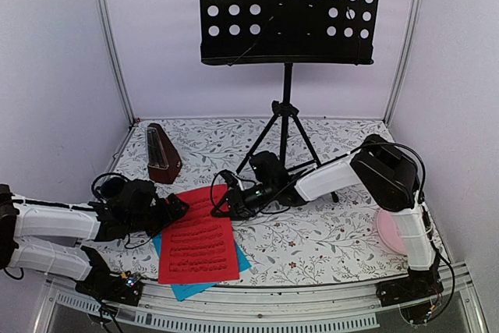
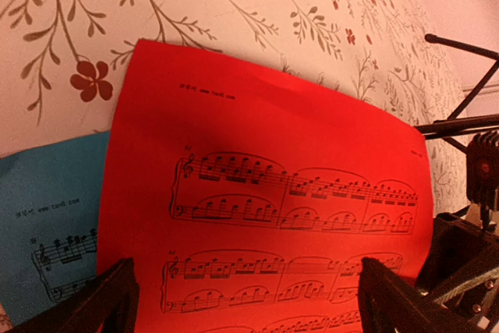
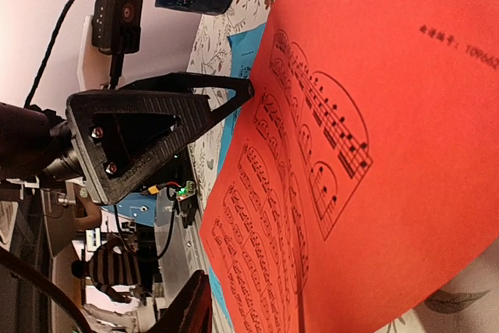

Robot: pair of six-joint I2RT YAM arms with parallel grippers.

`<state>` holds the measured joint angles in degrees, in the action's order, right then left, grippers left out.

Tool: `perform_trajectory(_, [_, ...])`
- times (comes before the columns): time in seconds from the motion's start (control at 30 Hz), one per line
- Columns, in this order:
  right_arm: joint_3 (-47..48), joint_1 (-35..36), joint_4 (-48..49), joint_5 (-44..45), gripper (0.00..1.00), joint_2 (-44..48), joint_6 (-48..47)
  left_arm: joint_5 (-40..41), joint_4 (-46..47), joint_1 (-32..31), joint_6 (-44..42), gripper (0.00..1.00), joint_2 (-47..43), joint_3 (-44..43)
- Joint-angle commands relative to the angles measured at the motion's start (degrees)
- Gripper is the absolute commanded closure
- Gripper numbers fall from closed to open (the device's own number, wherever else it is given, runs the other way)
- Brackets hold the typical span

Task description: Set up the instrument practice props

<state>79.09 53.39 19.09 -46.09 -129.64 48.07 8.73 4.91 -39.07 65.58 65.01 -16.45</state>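
The red sheet [image 1: 199,235] of printed music lies over the cyan sheet [image 1: 204,285] at the front of the table. My left gripper [image 1: 176,208] is open at the red sheet's left edge, its fingertips wide apart over the sheet [image 2: 265,193]. My right gripper [image 1: 228,197] is at the sheet's far right corner. One of its fingers [image 3: 187,309] shows; the other is hidden behind the red sheet [image 3: 374,154], whose edge lies between the parted jaws. The black music stand [image 1: 288,9] stands at the back. The brown metronome [image 1: 163,154] stands at the back left.
A dark blue mug [image 1: 113,185] sits behind my left arm. A pink plate [image 1: 390,230] lies under my right arm at the right edge. The stand's tripod legs [image 1: 282,134] spread just behind my right gripper. The two grippers face each other closely.
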Motion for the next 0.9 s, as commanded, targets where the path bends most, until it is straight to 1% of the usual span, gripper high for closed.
perform_trajectory(0.0, [1.8,0.6,-1.0,1.5,0.67,-1.7,-2.6,-0.5,0.4,-0.7,-2.8,0.02,-2.6,0.8])
perform_trajectory(0.13, [1.3,0.6,-1.1,1.9,0.82,-0.4,-3.7,-0.2,0.9,-0.9,-4.6,0.02,-5.7,0.8])
perform_trajectory(0.27, [0.4,0.7,-1.2,2.6,1.00,2.6,-5.5,0.7,0.5,-1.1,-7.2,0.01,-9.7,0.3])
perform_trajectory(0.4, [-1.8,0.7,-1.2,3.3,1.00,8.3,-8.8,0.7,-2.1,-1.0,-14.1,0.01,-15.7,-1.5])
perform_trajectory(0.47, [-2.9,0.7,-1.6,3.1,1.00,11.8,-11.7,-1.2,-3.5,-0.8,-21.2,0.01,-19.4,-3.0])
perform_trajectory(0.63, [-3.6,0.7,-8.0,4.2,1.00,20.9,-22.4,-3.9,-9.4,0.1,-32.9,0.01,-27.7,-8.5])
perform_trajectory(0.8, [-4.5,0.7,-14.8,4.8,1.00,28.6,-32.9,-11.4,-8.6,0.2,-42.6,0.01,-32.7,-11.1])
perform_trajectory(0.87, [-4.4,0.5,-18.5,4.8,1.00,31.9,-36.4,-17.4,-7.2,0.2,-44.8,0.01,-33.7,-11.7])
